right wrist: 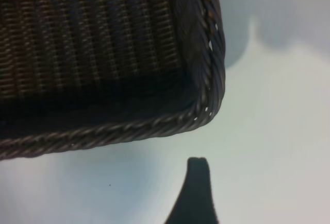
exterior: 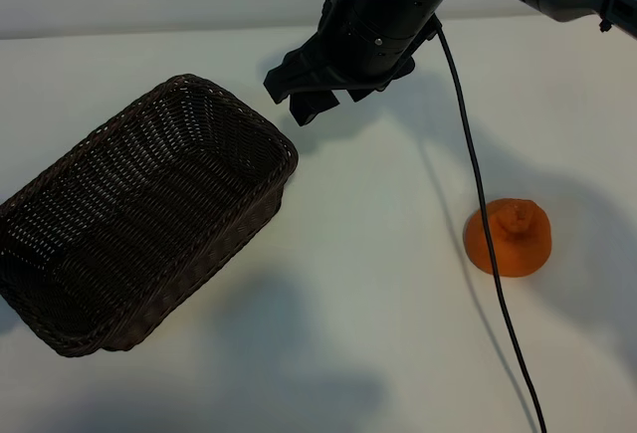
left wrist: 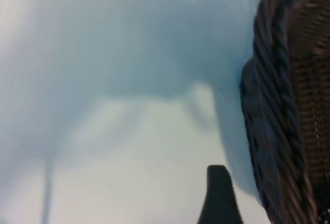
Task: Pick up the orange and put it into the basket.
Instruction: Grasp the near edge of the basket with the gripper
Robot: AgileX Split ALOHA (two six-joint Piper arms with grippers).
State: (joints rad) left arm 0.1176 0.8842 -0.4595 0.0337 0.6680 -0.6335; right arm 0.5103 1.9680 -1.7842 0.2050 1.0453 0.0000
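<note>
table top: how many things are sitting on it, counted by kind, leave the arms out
basket: 1
orange: 1
total: 2

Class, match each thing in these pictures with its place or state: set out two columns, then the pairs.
1 orange
2 basket
3 black cable
4 right hand

a empty
b open, above the table
c on the table, outside the basket
d passing in front of the orange

Pairs: 1-c, 2-a, 3-d, 4-b
</note>
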